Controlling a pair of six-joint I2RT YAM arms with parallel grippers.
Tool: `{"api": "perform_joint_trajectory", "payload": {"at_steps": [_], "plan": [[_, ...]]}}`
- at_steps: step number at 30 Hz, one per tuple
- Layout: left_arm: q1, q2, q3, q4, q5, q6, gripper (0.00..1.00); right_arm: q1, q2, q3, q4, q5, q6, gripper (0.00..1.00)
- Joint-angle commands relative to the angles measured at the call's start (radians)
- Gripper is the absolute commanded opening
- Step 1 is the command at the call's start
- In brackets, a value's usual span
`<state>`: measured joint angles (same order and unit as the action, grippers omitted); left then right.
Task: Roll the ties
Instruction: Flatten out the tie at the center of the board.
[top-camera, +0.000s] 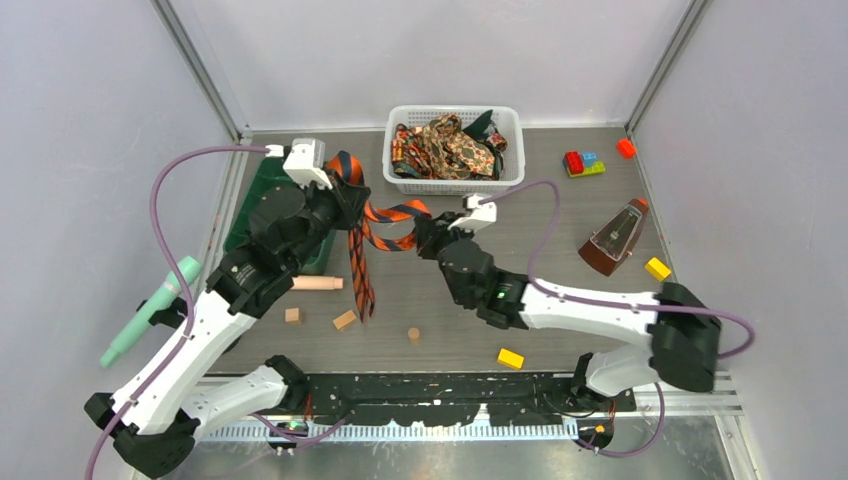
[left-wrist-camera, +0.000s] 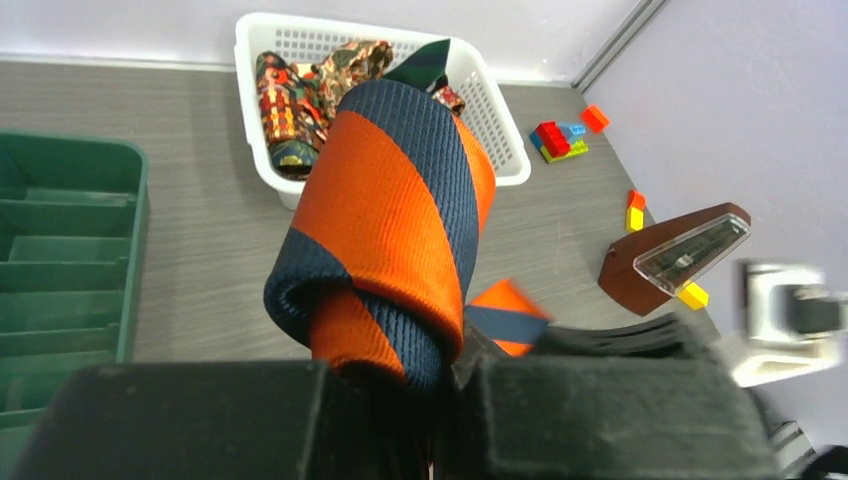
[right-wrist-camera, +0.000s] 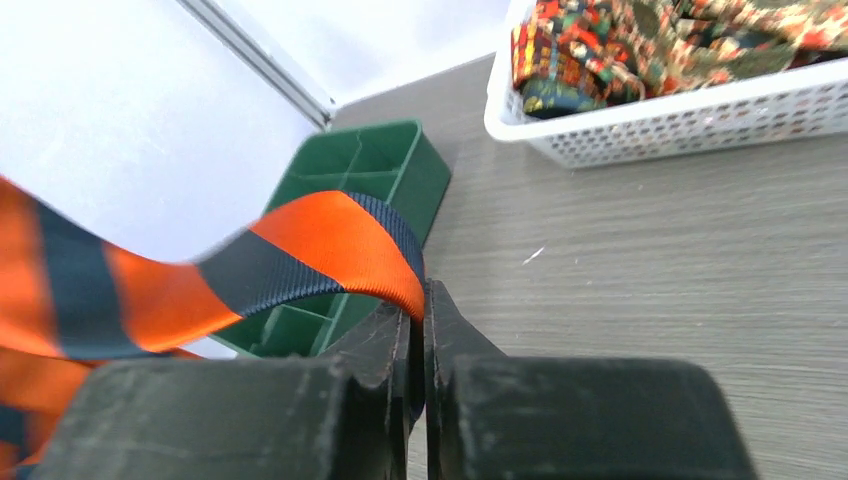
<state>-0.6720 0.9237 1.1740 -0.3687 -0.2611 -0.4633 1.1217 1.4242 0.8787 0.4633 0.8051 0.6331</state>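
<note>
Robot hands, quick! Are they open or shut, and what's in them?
Left gripper: closed, holding the rolled end of the orange-striped tie.
Right gripper: closed, pinching the same tie's loose strip.

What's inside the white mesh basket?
A heap of patterned ties, brown-gold paisley and multicolored, with a dark green tie at the right. The basket floor and anything beneath the heap is covered.

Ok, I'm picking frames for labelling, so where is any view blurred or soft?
Top external: evenly lit, sharp throughout, and the striped tie reads clearly. Left wrist: its roll is crisp, but the frame's right edge is smeared. Right wrist: the tie's left stretch is smeared, while the basket stays sharp.
</note>
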Motion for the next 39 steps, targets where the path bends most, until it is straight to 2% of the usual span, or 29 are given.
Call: {"api": "perform_joint_trajectory", "payload": {"at_steps": [1, 5, 9, 14, 15, 16, 18, 23, 28, 39], "plan": [[0.004, -0.027, -0.035, 0.095, 0.028, -0.030, 0.04, 0.015, -0.230, 0.045, -0.156, 0.138, -0.047, 0.01], [0.004, -0.012, -0.075, 0.158, 0.098, -0.063, 0.12, 0.016, -0.371, 0.098, -0.311, 0.189, -0.079, 0.00], [0.004, 0.038, -0.077, 0.224, 0.202, -0.085, 0.29, 0.016, -0.438, 0.221, -0.458, 0.212, -0.176, 0.00], [0.004, 0.094, -0.046, 0.275, 0.348, -0.087, 0.63, 0.016, -0.455, 0.441, -0.626, 0.228, -0.258, 0.01], [0.004, 0.097, -0.045, 0.282, 0.368, -0.087, 0.71, 0.016, -0.455, 0.496, -0.637, 0.228, -0.288, 0.01], [0.004, 0.098, -0.045, 0.289, 0.386, -0.085, 0.85, 0.016, -0.453, 0.521, -0.654, 0.231, -0.305, 0.00], [0.004, 0.091, -0.046, 0.292, 0.405, -0.080, 0.97, 0.016, -0.446, 0.598, -0.677, 0.238, -0.356, 0.00], [0.005, 0.046, -0.045, 0.239, 0.375, -0.046, 1.00, 0.016, -0.426, 0.774, -0.739, 0.273, -0.460, 0.01], [0.005, 0.013, -0.045, 0.176, 0.321, -0.011, 1.00, 0.016, -0.443, 0.876, -0.789, 0.316, -0.502, 0.00], [0.004, 0.004, -0.059, 0.131, 0.301, -0.001, 0.98, 0.017, -0.414, 1.139, -0.834, 0.445, -0.730, 0.00]]}}
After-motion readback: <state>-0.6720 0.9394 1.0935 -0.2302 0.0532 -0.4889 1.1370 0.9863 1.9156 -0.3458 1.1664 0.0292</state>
